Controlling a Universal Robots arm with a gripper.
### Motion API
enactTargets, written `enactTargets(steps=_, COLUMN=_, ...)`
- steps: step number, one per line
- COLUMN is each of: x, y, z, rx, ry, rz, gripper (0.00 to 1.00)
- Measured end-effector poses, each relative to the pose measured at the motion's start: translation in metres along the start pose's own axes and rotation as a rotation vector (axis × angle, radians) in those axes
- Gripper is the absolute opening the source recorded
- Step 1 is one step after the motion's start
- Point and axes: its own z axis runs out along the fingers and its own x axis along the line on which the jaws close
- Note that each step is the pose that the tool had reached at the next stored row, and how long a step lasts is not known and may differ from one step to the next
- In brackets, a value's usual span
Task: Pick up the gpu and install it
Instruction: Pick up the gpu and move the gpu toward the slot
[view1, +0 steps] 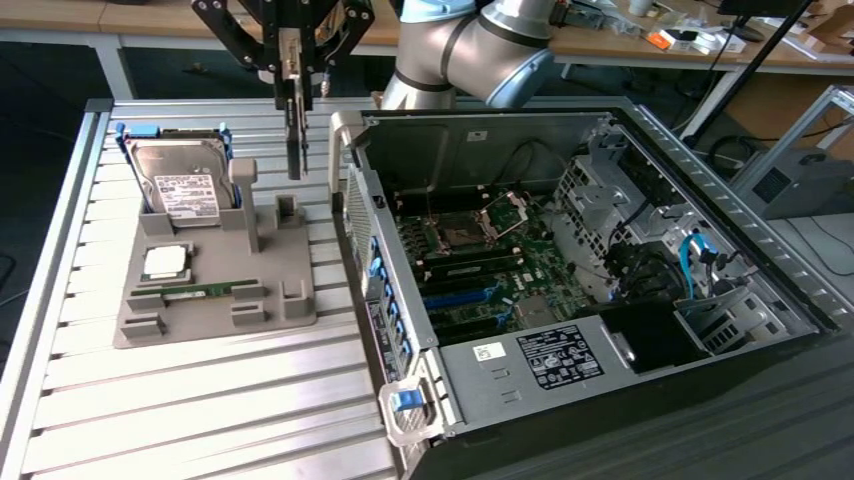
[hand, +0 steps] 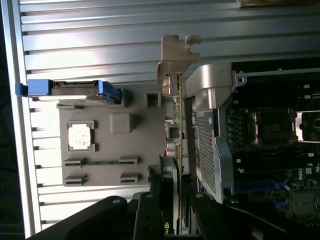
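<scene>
While the black claw (view1: 296, 98), closed partway, pinches the thin dark gpu card (view1: 295, 150) upright, seemingly clear above the grey plastic tray's (view1: 200, 315) edge beside the open computer case (view1: 747, 230), the carry is in hand; seating needs slot alignment.

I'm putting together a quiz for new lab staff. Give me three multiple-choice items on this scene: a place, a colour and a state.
1. Where is the gpu relative to the grey holder tray?
A. lying flat in it
B. held in the air above it, beside the computer case
C. under it

2. What colour are the rails on the hard drive?
A. red
B. blue
C. yellow

3. How is the computer case?
A. side open
B. closed
C. standing upright

Answers:
1 B, the gripper has its jaws shut on the card, which hangs upright.
2 B, blue strips flank the drive.
3 A, the motherboard is exposed.
</scene>
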Motion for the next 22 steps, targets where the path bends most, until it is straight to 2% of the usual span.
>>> enactTargets(steps=22, x=-0.019, y=0.0014, z=0.0006, rx=0.0078, ry=-0.0007, rz=0.000, gripper=0.27)
